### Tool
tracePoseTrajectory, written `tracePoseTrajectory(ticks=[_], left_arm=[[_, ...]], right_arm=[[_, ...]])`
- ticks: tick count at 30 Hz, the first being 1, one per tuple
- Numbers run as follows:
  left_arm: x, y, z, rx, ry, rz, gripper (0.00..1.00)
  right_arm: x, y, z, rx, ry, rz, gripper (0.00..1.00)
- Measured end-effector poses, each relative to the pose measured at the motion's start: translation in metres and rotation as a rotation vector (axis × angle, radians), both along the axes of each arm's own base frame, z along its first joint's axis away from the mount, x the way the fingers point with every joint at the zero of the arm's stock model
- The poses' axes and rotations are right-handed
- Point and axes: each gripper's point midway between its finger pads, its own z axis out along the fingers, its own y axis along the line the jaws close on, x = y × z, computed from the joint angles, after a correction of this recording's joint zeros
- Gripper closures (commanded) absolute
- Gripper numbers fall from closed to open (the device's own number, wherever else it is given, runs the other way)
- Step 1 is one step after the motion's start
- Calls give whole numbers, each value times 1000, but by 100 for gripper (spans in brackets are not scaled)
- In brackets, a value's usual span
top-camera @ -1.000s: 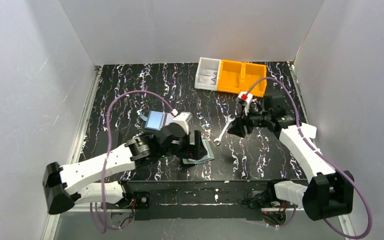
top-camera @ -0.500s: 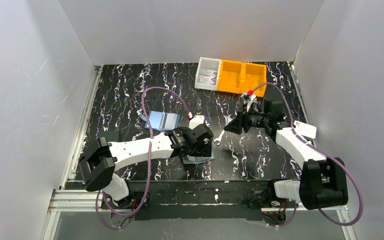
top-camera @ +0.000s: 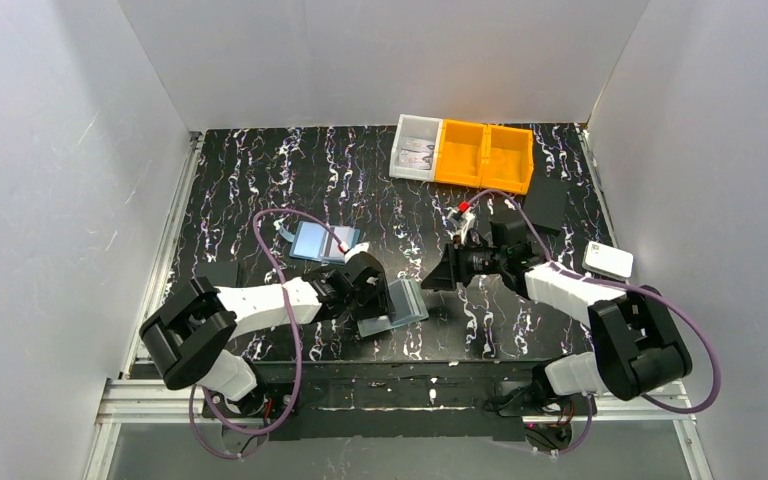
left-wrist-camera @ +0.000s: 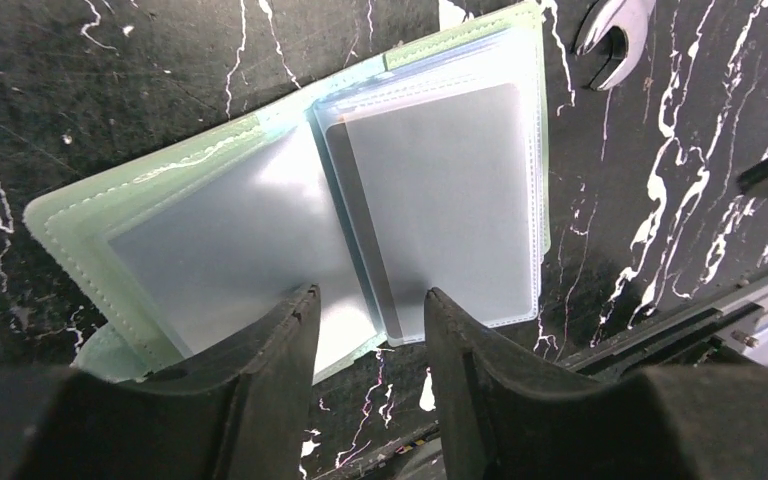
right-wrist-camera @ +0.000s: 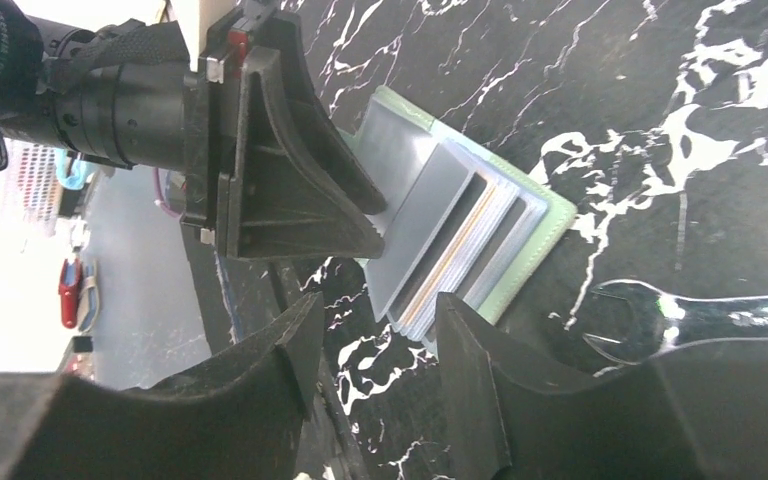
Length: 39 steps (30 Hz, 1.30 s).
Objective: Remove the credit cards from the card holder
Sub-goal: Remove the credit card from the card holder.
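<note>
Holding left pincer [left-wrist-camera: 370,300] parted just above the unfolded card holder [left-wrist-camera: 220,230], flat on the table [top-camera: 260,170] near its front edge, cards [right-wrist-camera: 460,260] inside the sleeves; right pincer [right-wrist-camera: 380,310] parted too, empty, close by.

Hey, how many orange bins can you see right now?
2. One orange bin sits at the back, right beside the clear bin. The second orange bin adjoins it, further right in the top view. None looks hidden.
</note>
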Motion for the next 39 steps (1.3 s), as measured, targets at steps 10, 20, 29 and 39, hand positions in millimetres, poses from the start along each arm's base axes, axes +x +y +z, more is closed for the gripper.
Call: tracePoseTrajectory(ticks=[10, 20, 29, 39], left_arm=[[-1, -5, -4, -88, -6, 0, 68], [-16, 11, -1, -152, -19, 24, 66], [-19, 6, 1, -195, -14, 10, 66], [-20, 2, 3, -222, -17, -3, 66]], right_arm=[[-12, 22, -7, 30, 122, 31, 54], [-26, 34, -21, 7, 196, 65, 49], [-23, 35, -31, -23, 210, 46, 46], [-29, 40, -38, -39, 226, 66, 49]])
